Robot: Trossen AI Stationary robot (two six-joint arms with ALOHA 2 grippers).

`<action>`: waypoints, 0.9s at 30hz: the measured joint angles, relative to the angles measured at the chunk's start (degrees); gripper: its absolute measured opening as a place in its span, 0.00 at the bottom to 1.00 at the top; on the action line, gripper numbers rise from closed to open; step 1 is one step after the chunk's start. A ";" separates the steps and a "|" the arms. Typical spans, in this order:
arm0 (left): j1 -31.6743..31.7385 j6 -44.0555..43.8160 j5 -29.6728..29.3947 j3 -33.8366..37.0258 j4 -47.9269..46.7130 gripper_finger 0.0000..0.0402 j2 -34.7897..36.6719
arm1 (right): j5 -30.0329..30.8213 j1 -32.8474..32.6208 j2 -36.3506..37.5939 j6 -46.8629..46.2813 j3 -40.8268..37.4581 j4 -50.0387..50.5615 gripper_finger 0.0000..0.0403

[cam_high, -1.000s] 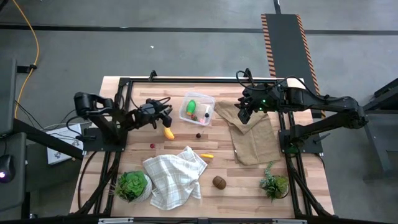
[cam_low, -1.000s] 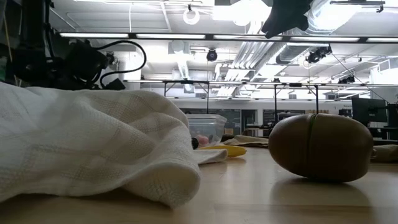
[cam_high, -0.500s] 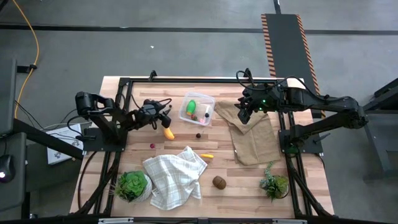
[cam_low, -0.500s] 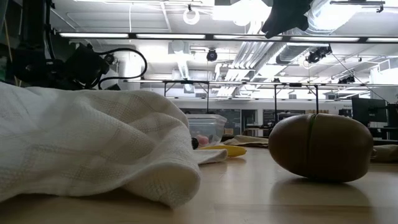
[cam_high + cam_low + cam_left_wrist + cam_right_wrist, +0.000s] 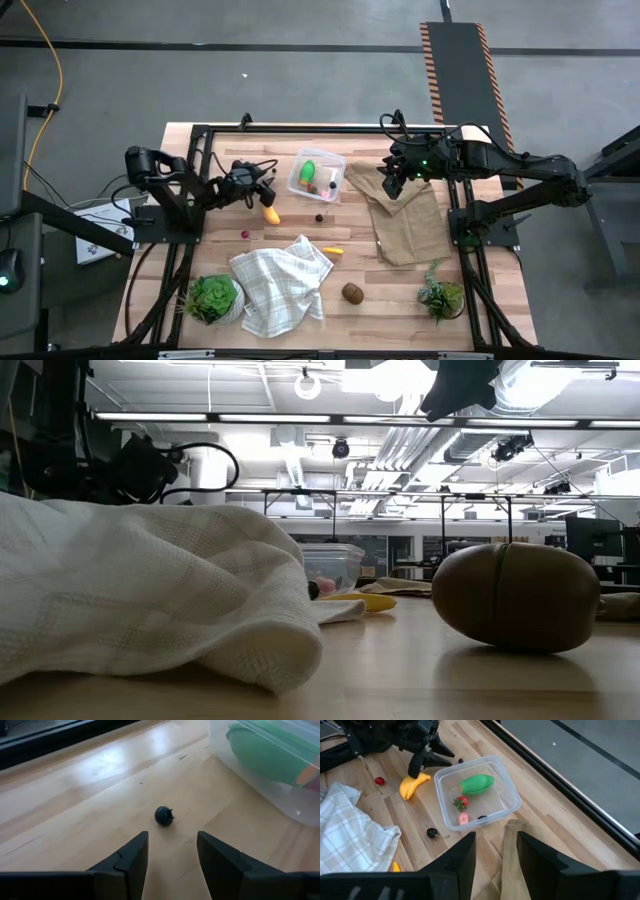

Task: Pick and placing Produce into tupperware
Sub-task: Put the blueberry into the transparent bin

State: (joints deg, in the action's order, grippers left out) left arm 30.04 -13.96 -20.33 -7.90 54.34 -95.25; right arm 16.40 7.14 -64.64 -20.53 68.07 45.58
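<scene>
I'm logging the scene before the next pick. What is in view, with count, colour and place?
tupperware: one, clear, far middle of the table.
green piece: one, green, inside the tupperware.
strawberry: one, red, inside the tupperware.
pink piece: one, inside the tupperware.
banana: one, yellow, on the table left of the tupperware.
blueberry: one, dark blue, on the table ahead of the left gripper.
dark berry: one, on the table in front of the tupperware.
red berry: one, near the banana.
small yellow piece: one, beside the cloth.
kiwi: one, brown, near edge.
checked cloth: one, white.
burlap: one, tan, right side.
potted plants: two, green, near corners.
left gripper: open, empty.
right gripper: open, empty, above the burlap.
</scene>
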 joint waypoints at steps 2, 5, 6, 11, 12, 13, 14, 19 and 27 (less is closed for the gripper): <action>0.00 -0.19 0.40 -0.49 0.29 0.39 -0.82 | 0.00 0.00 -0.02 0.02 0.00 0.00 0.33; 0.00 0.06 0.38 -1.01 1.08 0.39 -1.12 | 0.00 0.00 -0.02 -0.15 0.00 -0.01 0.33; 0.00 0.24 0.20 -1.22 1.27 0.39 -1.13 | 0.00 0.00 0.00 -0.15 0.00 -0.02 0.33; 0.00 0.70 -1.13 -1.35 0.69 0.39 -1.12 | 0.00 0.00 -0.01 -0.42 0.00 -0.02 0.33; 0.00 0.70 -1.13 -1.35 0.71 0.40 -1.12 | 0.00 0.00 0.00 -0.42 0.00 -0.02 0.33; 0.00 0.70 -1.19 -1.35 0.69 0.39 -1.12 | 0.00 0.00 -0.01 -0.42 0.00 -0.02 0.33; 0.00 0.70 -1.28 -1.35 0.67 0.39 -1.13 | 0.00 0.00 -0.02 -0.42 0.00 -0.02 0.33; 2.14 -0.89 -0.85 -1.35 0.76 0.39 -1.12 | 0.00 0.00 0.00 -0.42 0.00 -0.09 0.33; 5.76 0.62 6.56 -1.53 1.23 0.39 -1.12 | 0.01 0.00 0.00 -0.37 0.00 -0.11 0.33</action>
State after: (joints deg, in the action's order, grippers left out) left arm 35.80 -13.34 -13.76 -9.43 55.57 -96.38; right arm 16.41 7.14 -64.64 -20.91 68.07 45.47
